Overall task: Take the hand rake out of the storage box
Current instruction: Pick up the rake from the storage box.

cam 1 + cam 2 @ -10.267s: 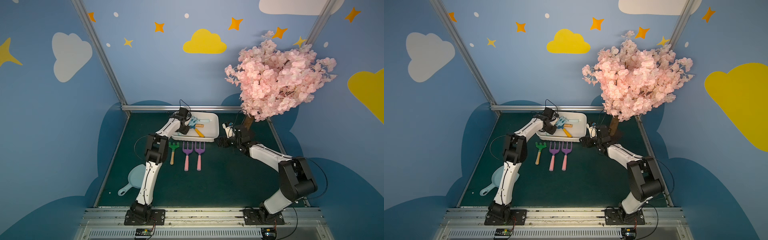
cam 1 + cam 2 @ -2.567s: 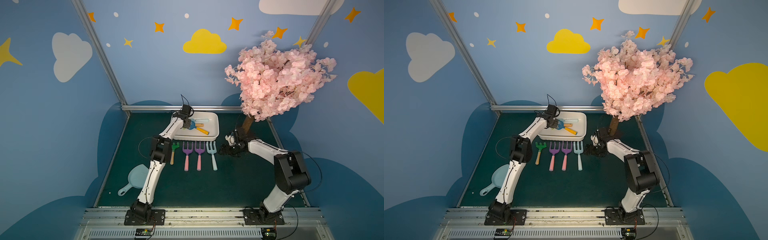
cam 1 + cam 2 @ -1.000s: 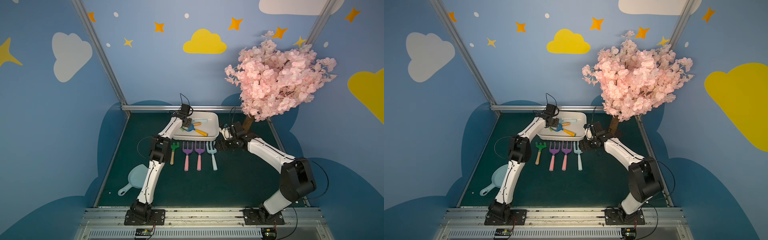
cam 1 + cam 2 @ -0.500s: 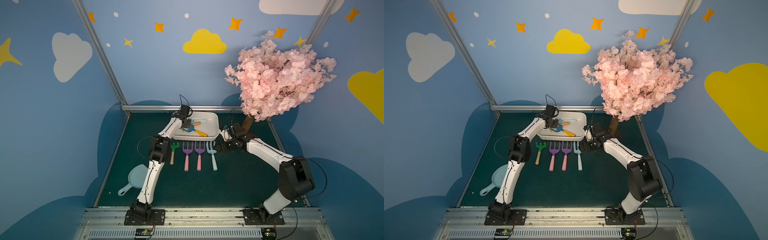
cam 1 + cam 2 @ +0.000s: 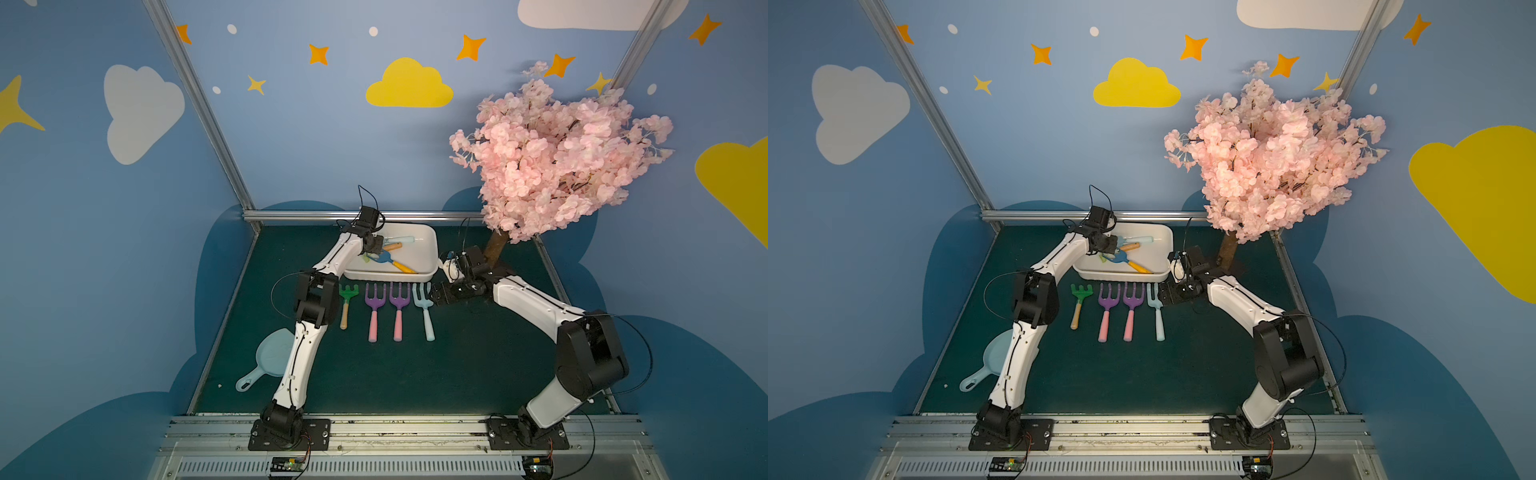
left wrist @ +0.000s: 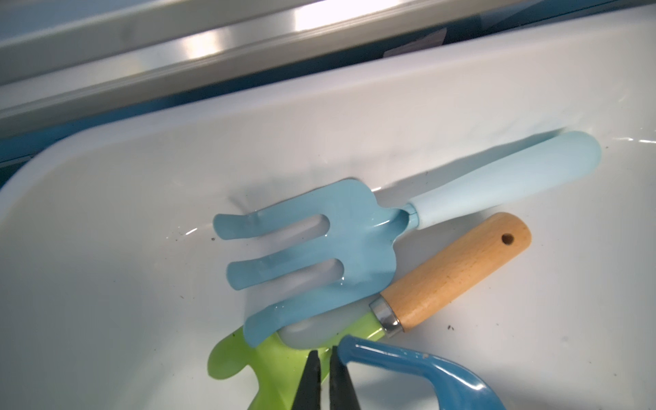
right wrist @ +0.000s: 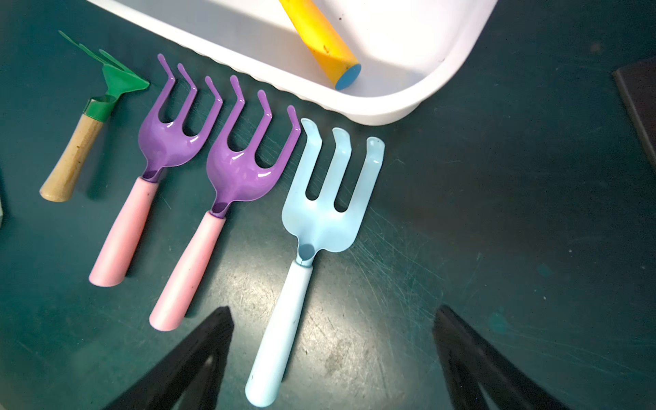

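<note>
Pink blossom tree [image 5: 557,158] stands on the green mat [image 5: 457,374]; pale-blue scoop [image 5: 270,357] lies well apart.

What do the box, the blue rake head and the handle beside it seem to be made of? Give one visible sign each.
Box: probably plastic, glossy white; smooth moulded curves and rolled rim.
Rake head: likely painted sheet metal; thin, flat, glossy blue coat.
Handle: bare wood, matt; visible grain and drilled hole, with a shiny metal collar.

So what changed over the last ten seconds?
A pale blue fork now lies free on the mat, beside the purple forks. The right gripper, open, has swung in over it. The left gripper has shut inside the white box, over the lime green tool. Rest of the row unmoved.
</note>
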Robot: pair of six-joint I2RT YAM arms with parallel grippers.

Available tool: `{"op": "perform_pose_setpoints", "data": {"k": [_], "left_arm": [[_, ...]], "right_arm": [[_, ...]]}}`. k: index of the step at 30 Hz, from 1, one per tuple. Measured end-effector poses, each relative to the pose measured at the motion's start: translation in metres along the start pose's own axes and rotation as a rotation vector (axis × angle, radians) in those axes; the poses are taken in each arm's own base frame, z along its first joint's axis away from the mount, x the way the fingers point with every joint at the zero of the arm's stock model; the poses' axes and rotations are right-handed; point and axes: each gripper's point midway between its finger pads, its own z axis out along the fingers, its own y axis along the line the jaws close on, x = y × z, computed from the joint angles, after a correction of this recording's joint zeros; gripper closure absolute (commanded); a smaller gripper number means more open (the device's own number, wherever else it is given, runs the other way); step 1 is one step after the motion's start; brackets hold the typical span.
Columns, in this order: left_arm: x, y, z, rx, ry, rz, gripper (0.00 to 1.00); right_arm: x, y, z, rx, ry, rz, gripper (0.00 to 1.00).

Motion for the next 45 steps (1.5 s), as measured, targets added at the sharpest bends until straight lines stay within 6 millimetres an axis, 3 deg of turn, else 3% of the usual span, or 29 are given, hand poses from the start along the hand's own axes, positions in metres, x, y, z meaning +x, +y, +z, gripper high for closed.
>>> {"op": "perform_pose_setpoints", "data": {"k": [6,13,20,24,30,38,41,45], "left_arm": [[-0.008,-0.005,-0.028,0.007,-0.021,0.001,0.97],[-0.023,0.002,-0.095,-0.031,-0.086,-0.052,0.97],[-0.016,0.012,-0.156,-0.019,-0.176,-0.108,0.97],[-0.016,0.011,-0.168,-0.003,-0.205,-0.118,0.97],[0.013,-0.016,-0.171,0.122,-0.172,-0.079,0.97],[0.048,-0.094,-0.193,0.282,-0.143,0.095,0.97],[0.056,-0.111,-0.195,0.312,-0.135,0.130,0.97],[0.060,-0.115,-0.194,0.324,-0.125,0.138,0.97]], "right_arm": [[-0.009,0.004,-0.015,-0.005,-0.044,-0.017,0.08],[-0.018,0.028,-0.042,-0.103,-0.167,-0.060,0.08],[-0.028,0.062,-0.057,-0.130,-0.250,-0.167,0.08],[-0.029,0.073,-0.059,-0.135,-0.276,-0.207,0.08],[-0.024,0.080,-0.057,-0.092,-0.275,-0.287,0.13],[-0.015,0.087,-0.051,-0.053,-0.251,-0.363,0.28],[-0.006,0.087,-0.036,-0.051,-0.203,-0.369,0.41],[0.012,0.086,-0.014,-0.048,-0.108,-0.371,0.66]]}}
